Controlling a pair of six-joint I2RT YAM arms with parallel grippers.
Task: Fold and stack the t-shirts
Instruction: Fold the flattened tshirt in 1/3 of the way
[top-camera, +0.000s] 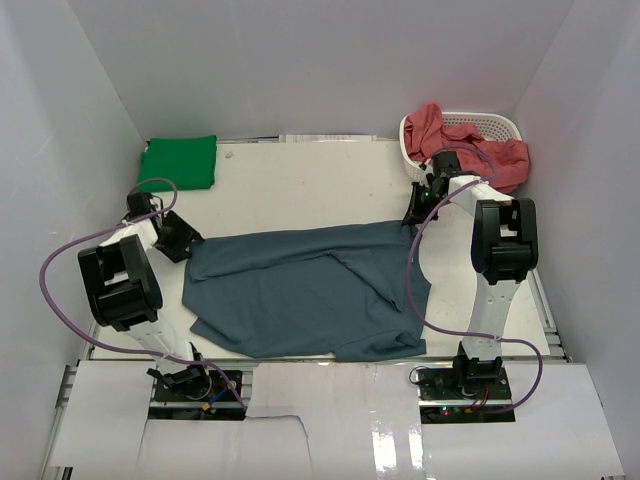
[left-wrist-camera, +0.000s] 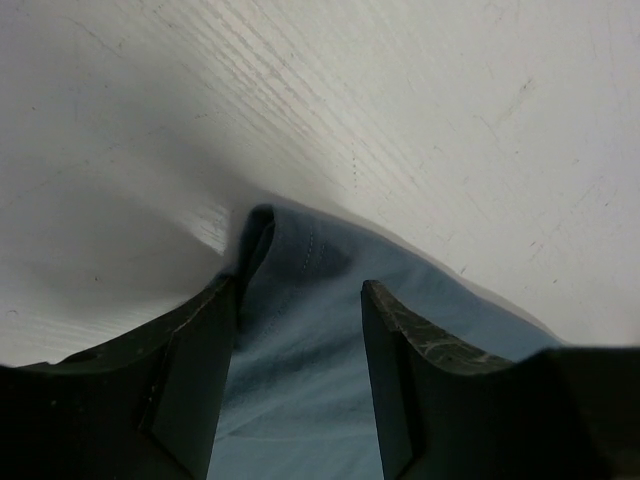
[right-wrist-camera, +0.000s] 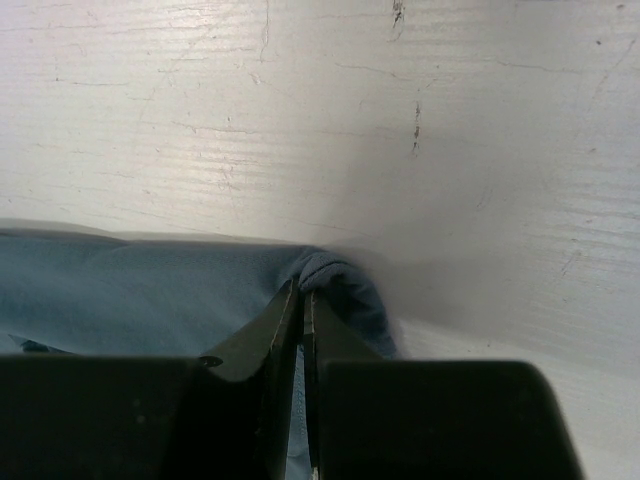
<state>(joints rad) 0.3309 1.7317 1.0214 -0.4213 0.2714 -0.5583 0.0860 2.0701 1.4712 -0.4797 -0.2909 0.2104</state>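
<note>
The slate blue t-shirt (top-camera: 310, 290) lies spread across the middle of the white table (top-camera: 300, 190). It is mostly flat, with creases running through its right half and its near hem close to the table's near edge.

The right gripper (right-wrist-camera: 303, 297) is at the shirt's far right corner. In the right wrist view its 2 fingers (right-wrist-camera: 265, 345) are pressed together, with a bunched tip of blue cloth pinched between them and only a hairline gap showing.

The left gripper (left-wrist-camera: 300, 300) is at the shirt's far left corner. Its 2 fingers (left-wrist-camera: 195, 370) stand well apart, with blue cloth lying between them and a rolled fold of the corner just beyond the tips. The left finger's inner edge is against that fold, but nothing is clamped.

A bright green t-shirt (top-camera: 180, 162) sits folded in the far left corner of the table, well apart from the blue one. Salmon red t-shirts (top-camera: 500, 160) are heaped in a white perforated basket (top-camera: 490, 125) at the far right and spill over its rim, just behind the right arm.
</note>
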